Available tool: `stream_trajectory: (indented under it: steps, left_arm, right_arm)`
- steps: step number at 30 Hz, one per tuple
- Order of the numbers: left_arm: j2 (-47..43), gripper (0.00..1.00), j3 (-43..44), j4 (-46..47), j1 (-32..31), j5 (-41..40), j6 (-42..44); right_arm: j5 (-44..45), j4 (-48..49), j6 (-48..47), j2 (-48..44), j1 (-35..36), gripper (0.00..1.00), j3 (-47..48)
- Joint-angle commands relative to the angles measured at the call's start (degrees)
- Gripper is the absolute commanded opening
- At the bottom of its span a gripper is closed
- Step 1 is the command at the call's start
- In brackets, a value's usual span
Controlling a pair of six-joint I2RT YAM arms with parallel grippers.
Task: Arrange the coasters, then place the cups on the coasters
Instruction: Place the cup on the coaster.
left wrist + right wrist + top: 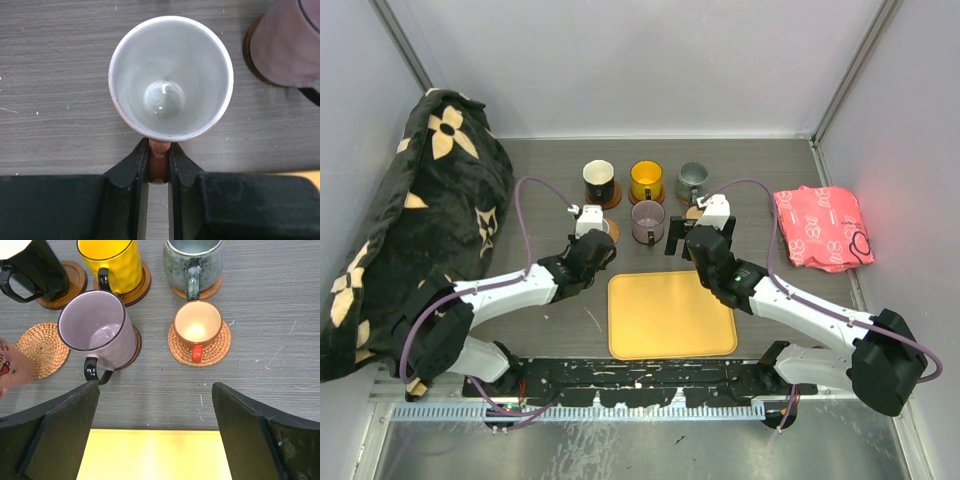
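My left gripper point(159, 152) point(588, 224) is shut on the reddish handle point(159, 162) of the white cup point(171, 82), which stays upright over bare table. Its pinkish side point(9, 371) shows just left of an empty woven coaster point(42, 349) point(611, 231). The black-and-cream cup point(30, 267), yellow cup point(111, 262), grey-green cup point(195, 262) and purple cup point(97, 330) each stand on a wooden coaster. The small brown cup point(197, 326) rests on a woven coaster point(220, 345). My right gripper point(155, 387) point(698, 232) hangs open, holding nothing, on the near side of these cups.
A square yellow tray point(670, 313) point(152, 455) lies between the arms at the front. A black blanket with cream flowers point(420, 220) fills the left side. A red-pink patterned bag point(820, 225) lies at the right. Walls close in the table at the back and sides.
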Motion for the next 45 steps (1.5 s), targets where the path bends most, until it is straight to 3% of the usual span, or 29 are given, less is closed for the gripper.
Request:
stream_trajectory:
  steps: [1,22,45]
  left_arm:
    - [0.74,0.0,4.47,8.29,1.98,-0.79,0.91]
    - [6.39,0.0,3.01,18.98,6.0,0.06,0.18]
    - [9.6,0.0,3.22,16.33,6.57,1.53,-3.08]
  right_arm:
    - [1.25,1.16,0.77,-0.13,-0.32,1.0,2.42]
    - [0.6,1.17,1.01,1.56,-0.84,1.0,2.77]
    - [-0.1,1.15,1.38,1.84,-1.17,1.0,2.76]
